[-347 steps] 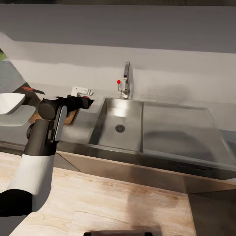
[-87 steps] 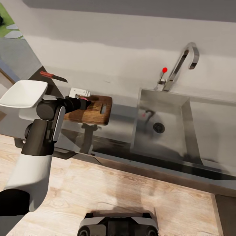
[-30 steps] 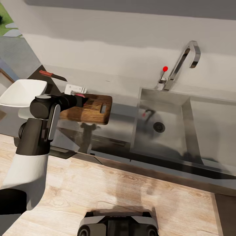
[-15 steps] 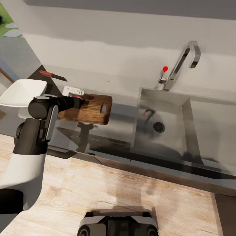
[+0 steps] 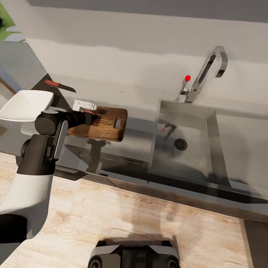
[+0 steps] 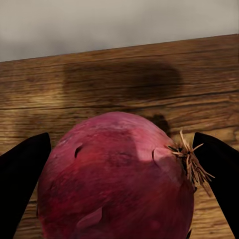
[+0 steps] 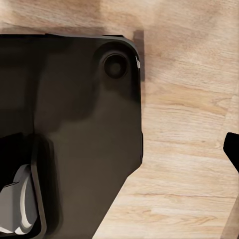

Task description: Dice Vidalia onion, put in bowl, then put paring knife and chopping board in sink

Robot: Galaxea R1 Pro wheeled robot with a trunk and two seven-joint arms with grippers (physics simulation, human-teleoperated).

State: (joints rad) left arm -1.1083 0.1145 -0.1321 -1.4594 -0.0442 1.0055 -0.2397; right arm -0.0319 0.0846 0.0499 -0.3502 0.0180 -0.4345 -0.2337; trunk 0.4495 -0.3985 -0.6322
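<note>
Onion: the red bulb [image 6: 115, 179] sits between the two dark fingers [image 6: 22, 174] of the left end effector [image 6: 119, 184], its dry root tuft turned toward one finger; whether it rests on the wood below or hangs just above it cannot be told.
Left end effector: closed around the onion, a finger against each side; in the head view it [image 5: 90, 116] reaches over the left end of the board, with a sliver of red [image 5: 89, 111] showing at its tip.
Board: the brown wooden board [image 5: 106, 124] lies flat on the grey bench [image 5: 134, 143], its slot handle toward the sink; its grain shows behind the onion [image 6: 149, 79].
Bowl: a white square-ish bowl [image 5: 26, 104] stands left of the board, partly behind the left arm.
Knife: a small knife with a red handle [image 5: 59, 85] lies on the bench behind the bowl, well apart from the end effector.
Sink: the steel basin [image 5: 186, 141] with round drain lies to the right of the board, the tap [image 5: 206, 72] with a red knob behind it.
Right end effector: one dark fingertip [image 7: 232, 149] shows at the frame's edge over the wooden floor [image 7: 189, 164] and the robot's dark base [image 7: 74, 124]; clenched or released cannot be told.
</note>
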